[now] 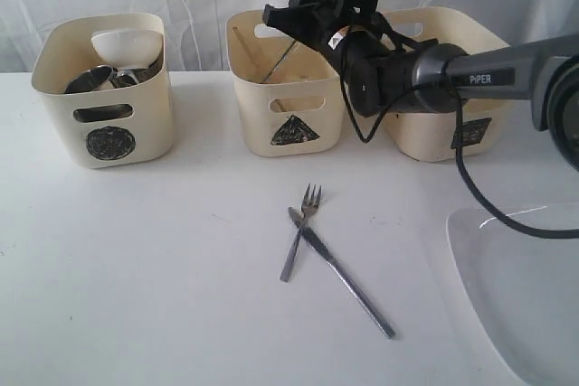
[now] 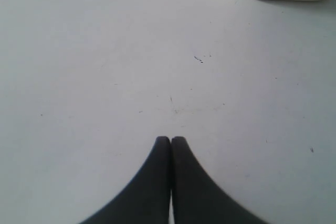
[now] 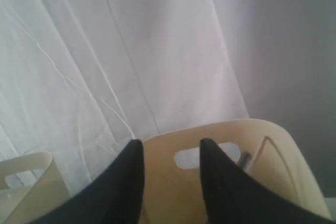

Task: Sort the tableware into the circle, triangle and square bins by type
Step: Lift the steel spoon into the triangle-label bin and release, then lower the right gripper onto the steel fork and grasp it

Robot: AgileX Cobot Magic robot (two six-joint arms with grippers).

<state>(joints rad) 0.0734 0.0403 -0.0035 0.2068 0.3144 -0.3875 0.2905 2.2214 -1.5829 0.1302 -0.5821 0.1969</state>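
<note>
The white plate (image 1: 520,287) is lying flat at the near right of the table (image 1: 163,268). I am judging it the heaviest and most breakable piece left: stiff, glazed and slippery, so I am thinking of pinching its rim rather than its flat middle. The frame is cutting off its near and right edges, so I cannot tell its full outline. The square bin (image 1: 425,137), where I am guessing it belongs, is sitting mostly behind my right arm (image 1: 434,70), its mark half covered and its inside hidden. The knife (image 1: 344,282) is lying mid-table, thin, rigid, slick steel hugging the surface, and I am reckoning the thicker dark handle is the place to nip it across its width. The fork (image 1: 298,237) is crossing the knife near the far end, though I cannot tell which is lying on top; light and stiff, it is asking for a grip at mid-stem, clear of the crossing. My right gripper (image 3: 170,142) is hovering above the triangle bin (image 1: 262,106), jaws spread with nothing between them; thin sticks (image 1: 246,50) are leaning inside, and I cannot make out a spoon. My left gripper (image 2: 170,140) is hanging pinched closed, empty, over bare table near the circle bin (image 1: 145,106), which is holding a white bowl (image 1: 127,42) and steel vessels (image 1: 90,79).
</note>
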